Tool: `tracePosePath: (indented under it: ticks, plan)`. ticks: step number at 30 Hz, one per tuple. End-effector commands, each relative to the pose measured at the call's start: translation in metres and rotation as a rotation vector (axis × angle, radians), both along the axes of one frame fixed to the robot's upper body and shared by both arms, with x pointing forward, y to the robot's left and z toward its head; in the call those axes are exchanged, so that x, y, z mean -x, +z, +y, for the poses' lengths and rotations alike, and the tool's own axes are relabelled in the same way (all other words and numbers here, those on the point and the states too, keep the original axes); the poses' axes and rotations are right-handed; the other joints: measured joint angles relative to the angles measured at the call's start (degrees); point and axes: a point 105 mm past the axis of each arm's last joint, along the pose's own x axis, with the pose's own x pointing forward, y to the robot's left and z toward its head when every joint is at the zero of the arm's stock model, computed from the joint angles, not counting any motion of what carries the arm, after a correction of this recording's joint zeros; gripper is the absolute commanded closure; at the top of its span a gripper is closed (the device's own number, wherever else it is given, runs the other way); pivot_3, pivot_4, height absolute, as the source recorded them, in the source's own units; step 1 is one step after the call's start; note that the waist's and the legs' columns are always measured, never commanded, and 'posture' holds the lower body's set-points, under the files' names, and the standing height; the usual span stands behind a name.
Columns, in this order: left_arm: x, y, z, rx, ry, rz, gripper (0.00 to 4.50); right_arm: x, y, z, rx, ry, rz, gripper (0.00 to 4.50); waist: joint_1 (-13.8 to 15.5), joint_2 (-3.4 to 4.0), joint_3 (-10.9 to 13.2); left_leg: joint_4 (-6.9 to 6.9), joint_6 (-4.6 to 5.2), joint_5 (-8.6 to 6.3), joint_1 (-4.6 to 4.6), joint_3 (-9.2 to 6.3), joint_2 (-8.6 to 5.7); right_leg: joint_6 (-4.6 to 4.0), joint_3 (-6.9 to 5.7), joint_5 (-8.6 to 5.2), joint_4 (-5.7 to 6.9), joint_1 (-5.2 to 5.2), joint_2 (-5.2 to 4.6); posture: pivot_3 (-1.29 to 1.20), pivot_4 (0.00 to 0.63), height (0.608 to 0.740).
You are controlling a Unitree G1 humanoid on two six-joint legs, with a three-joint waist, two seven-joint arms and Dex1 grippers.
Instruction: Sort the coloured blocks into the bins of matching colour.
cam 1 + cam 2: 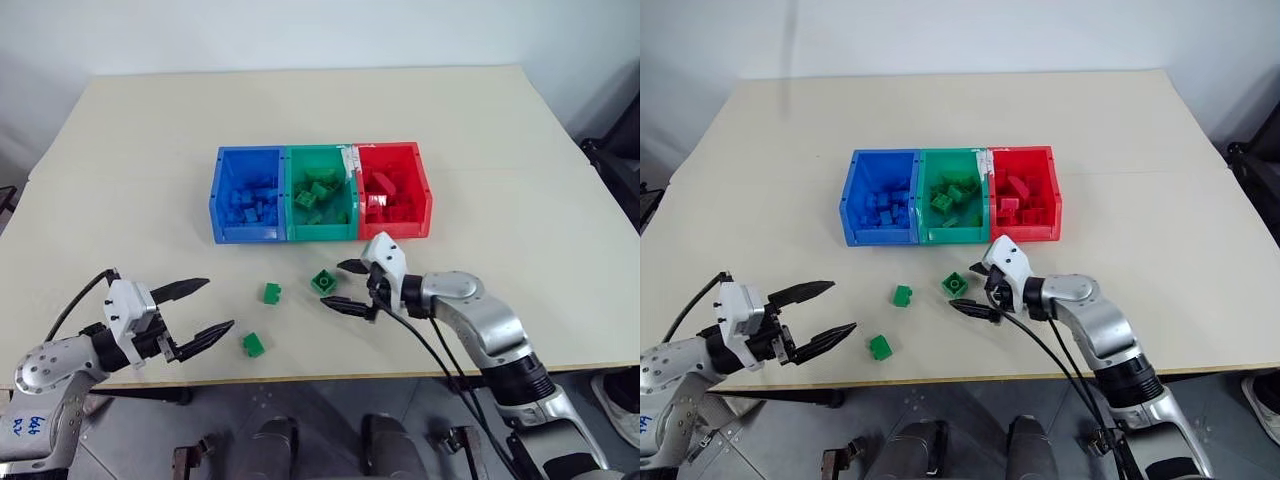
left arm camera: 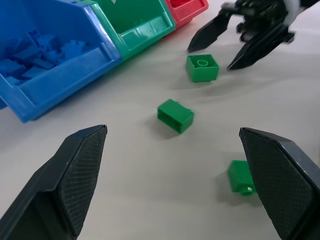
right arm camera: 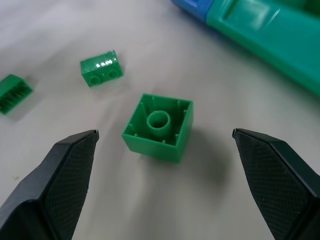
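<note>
green block (image 1: 323,282) just beside open right tool (image 1: 347,285)

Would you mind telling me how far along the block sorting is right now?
Mostly done: the blue bin, green bin and red bin hold matching bricks. In hand: the open right gripper brackets an upside-down green block, not gripped. Left: that block and two more green blocks; the left gripper is open, empty.

Just a big beige table (image 1: 480,130) with a seam line running across it, pushed near a plain white wall (image 1: 300,30). Grey floor (image 1: 330,400) below the front edge, some dark gear (image 1: 620,160) off the right side.
</note>
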Motion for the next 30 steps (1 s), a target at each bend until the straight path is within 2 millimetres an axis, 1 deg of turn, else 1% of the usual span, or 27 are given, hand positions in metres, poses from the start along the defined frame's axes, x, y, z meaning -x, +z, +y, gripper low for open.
tracePosePath:
  ticks: [1,2,3,4,6,10,13,15,16,17,18,20,23,25,27,28,30]
  plan:
    - [0.005,0.012,-0.009,0.026,-0.020,-0.038,0.00,0.004,0.005,0.015,-0.019,0.014,-0.031,0.01,0.0,0.00,0.0,0.00,0.00,0.00,0.00,0.00,0.01,0.00,0.00,0.00,0.00,0.00,0.00,0.00,0.150,0.740]
    - [0.005,0.012,-0.010,0.028,-0.022,-0.037,0.00,0.005,0.005,0.017,-0.020,0.016,-0.029,0.40,0.0,0.00,0.0,0.00,0.00,0.00,0.00,0.00,0.01,0.00,0.00,0.00,0.00,0.00,0.01,0.00,0.150,0.740]
    - [0.005,0.013,-0.010,0.029,-0.023,-0.036,0.00,0.005,0.003,0.018,-0.014,0.010,-0.035,0.61,0.0,0.00,0.0,-0.01,-0.01,0.00,0.00,0.01,0.01,0.00,0.00,0.00,0.01,0.00,0.01,0.00,0.150,0.740]
    - [0.005,0.013,-0.011,0.030,-0.023,-0.036,0.00,0.004,0.003,0.020,-0.009,0.005,-0.040,0.93,0.0,0.00,0.0,0.00,0.00,0.00,0.00,0.01,0.00,0.00,0.00,0.00,0.01,0.00,0.01,0.00,0.150,0.740]
    - [0.003,0.013,-0.011,0.031,-0.027,-0.037,0.00,-0.003,0.001,0.021,0.006,-0.032,-0.064,1.61,0.0,0.00,0.0,-0.01,0.00,0.00,0.01,0.01,0.00,0.00,0.00,0.00,0.01,0.00,0.01,0.00,0.150,0.740]
    - [0.001,0.014,-0.011,0.037,-0.029,-0.039,0.00,-0.008,0.006,0.022,-0.003,-0.057,-0.091,2.97,0.0,-0.01,0.0,-0.01,-0.01,0.01,0.01,0.02,-0.17,0.00,0.00,0.00,0.04,-0.01,0.04,0.00,0.150,0.740]
    - [-0.001,0.016,-0.010,0.047,-0.012,-0.052,0.00,-0.009,0.023,0.022,-0.038,-0.030,-0.129,3.00,-0.2,-0.01,0.0,-0.03,-0.01,0.00,0.01,0.02,-0.17,0.00,0.00,0.00,0.11,-0.01,0.03,0.00,0.150,0.740]
    - [-0.003,0.019,-0.008,0.081,0.024,-0.067,0.00,-0.021,0.045,0.020,-0.077,-0.057,-0.168,3.00,-0.4,-0.01,0.0,-0.03,-0.01,0.01,0.00,0.02,-0.17,0.00,0.00,0.00,0.22,-0.01,0.03,0.00,0.150,0.740]
    - [-0.003,0.020,-0.007,0.092,0.036,-0.071,0.00,-0.025,0.051,0.019,-0.087,-0.069,-0.174,3.00,-0.5,-0.01,0.0,-0.01,-0.01,0.01,0.00,0.02,-0.17,0.00,0.00,0.00,0.24,-0.02,0.03,0.00,0.150,0.740]
    - [-0.004,0.021,-0.006,0.108,0.052,-0.076,0.00,-0.034,0.064,0.018,-0.108,-0.096,-0.198,3.00,-0.6,-0.01,0.0,-0.01,-0.02,0.01,0.00,0.02,-0.17,0.00,0.00,0.00,0.25,-0.02,0.03,0.00,0.150,0.740]
    - [-0.004,0.022,-0.006,0.117,0.062,-0.078,0.00,-0.040,0.071,0.018,-0.122,-0.112,-0.211,3.00,-1.0,-0.01,0.0,-0.01,-0.03,0.01,0.01,0.01,-0.16,0.00,0.00,0.00,0.27,-0.02,0.04,0.00,0.150,0.740]
    - [-0.003,0.020,-0.004,0.132,0.086,-0.076,0.00,-0.057,0.092,0.017,-0.143,-0.153,-0.273,3.00,-1.2,-0.02,0.0,-0.04,-0.03,0.02,0.01,0.01,-0.16,-0.01,0.00,0.00,0.29,-0.04,0.05,0.00,0.150,0.740]
    - [-0.003,0.016,-0.003,0.140,0.112,-0.072,0.00,-0.083,0.105,0.016,-0.097,-0.224,-0.360,3.00,-1.5,-0.02,0.0,-0.09,-0.03,0.02,0.02,0.05,-0.18,-0.01,-0.01,-0.01,0.32,-0.09,0.04,0.00,0.150,0.740]
    - [-0.003,0.014,-0.003,0.143,0.118,-0.072,0.00,-0.096,0.111,0.017,-0.099,-0.265,-0.390,3.00,-1.6,-0.02,0.0,-0.13,-0.04,0.02,0.02,0.04,-0.18,-0.03,-0.02,-0.01,0.33,-0.12,0.04,0.00,0.150,0.740]
    - [-0.002,0.014,-0.004,0.145,0.119,-0.073,0.00,-0.100,0.112,0.021,-0.107,-0.254,-0.392,2.27,-1.8,-0.02,0.0,-0.15,-0.04,0.02,0.01,0.04,-0.18,-0.03,-0.02,-0.01,0.34,-0.14,0.04,0.00,0.150,0.740]
    - [-0.002,0.013,-0.005,0.145,0.120,-0.073,0.00,-0.101,0.113,0.022,-0.113,-0.251,-0.397,2.01,-1.8,-0.02,0.0,-0.14,-0.04,0.02,0.02,0.04,-0.17,-0.03,-0.03,-0.01,0.34,-0.13,0.04,0.00,0.150,0.740]
    - [-0.001,0.013,-0.005,0.145,0.123,-0.074,0.00,-0.099,0.116,0.025,-0.123,-0.223,-0.406,1.26,-1.8,-0.02,0.0,-0.13,-0.03,0.02,0.01,0.03,-0.16,-0.03,-0.03,0.00,0.34,-0.13,0.03,0.00,0.150,0.740]
